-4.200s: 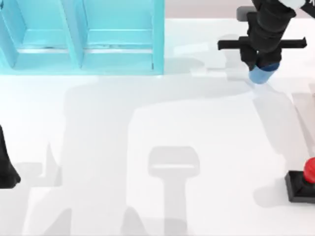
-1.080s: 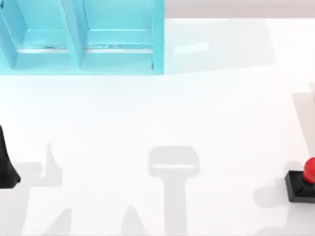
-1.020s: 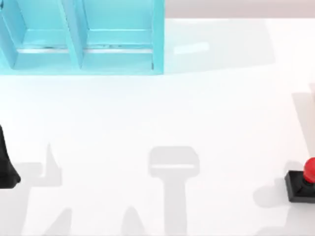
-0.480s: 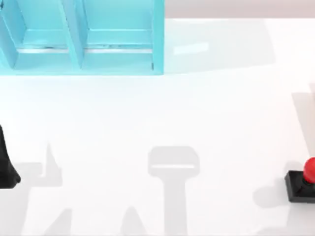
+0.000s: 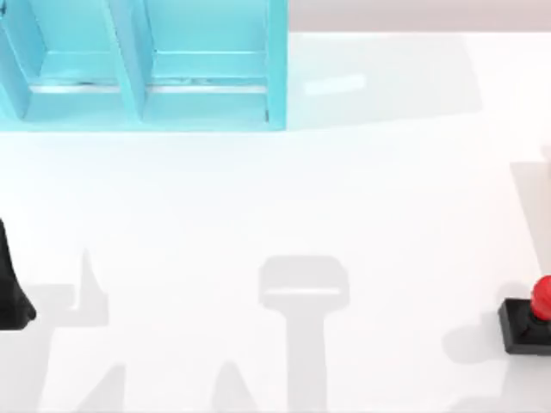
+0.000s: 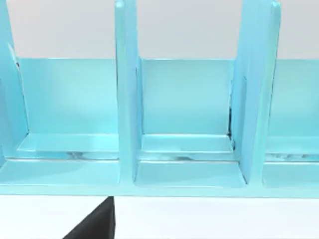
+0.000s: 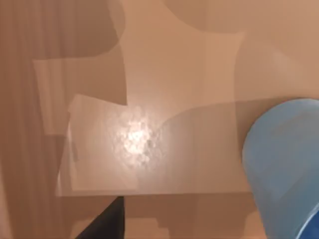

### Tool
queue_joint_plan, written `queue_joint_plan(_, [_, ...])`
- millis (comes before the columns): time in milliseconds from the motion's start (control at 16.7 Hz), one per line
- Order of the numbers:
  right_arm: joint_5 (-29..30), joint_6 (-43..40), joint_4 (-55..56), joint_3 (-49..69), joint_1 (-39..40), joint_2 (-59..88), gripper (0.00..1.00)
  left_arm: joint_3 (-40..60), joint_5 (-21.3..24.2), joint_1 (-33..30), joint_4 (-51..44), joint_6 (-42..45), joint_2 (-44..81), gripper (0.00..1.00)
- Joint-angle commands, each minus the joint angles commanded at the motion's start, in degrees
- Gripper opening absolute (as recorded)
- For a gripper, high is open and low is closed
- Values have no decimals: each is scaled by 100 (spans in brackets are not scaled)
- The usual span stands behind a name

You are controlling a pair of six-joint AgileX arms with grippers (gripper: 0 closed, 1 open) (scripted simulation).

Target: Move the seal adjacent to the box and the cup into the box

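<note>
The seal (image 5: 535, 317) stands upright on the white table (image 5: 344, 198) at the top view's right edge, low in the picture, its red knob above the black base. It is well apart from the box (image 5: 146, 64), the turquoise divided box at the table's far left corner. The box's compartments hold nothing that can be seen.

The left arm (image 5: 10, 292) is parked at the table's left edge. Its wrist camera faces the box's open compartments (image 6: 184, 104), with a dark finger (image 6: 97, 224) at the frame's edge; I cannot tell whether its jaws are released or clenched.

In the right wrist view the cup (image 7: 286, 164) sits close to the camera, just beside a dark finger (image 7: 107, 221), over a tan surface (image 7: 149, 74). Whether those jaws are grasping the cup cannot be told.
</note>
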Motion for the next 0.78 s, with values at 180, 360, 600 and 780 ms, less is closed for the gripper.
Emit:
queue_joint_plan(180, [0,0,-1,2,5,-3,100,0,0,0,0,0,0,100])
queue_joint_plan(360, [6,24,-212,211,40,-162,100,0,0,0,0,0,0,100])
queue_joint_plan(600, [59,82,-1098,976,79,-652,100,0,0,0,0,0,0,100])
queue_joint_plan(780, [87,92,-1730,1464,55,-873,100,0,0,0,0,0,0,100])
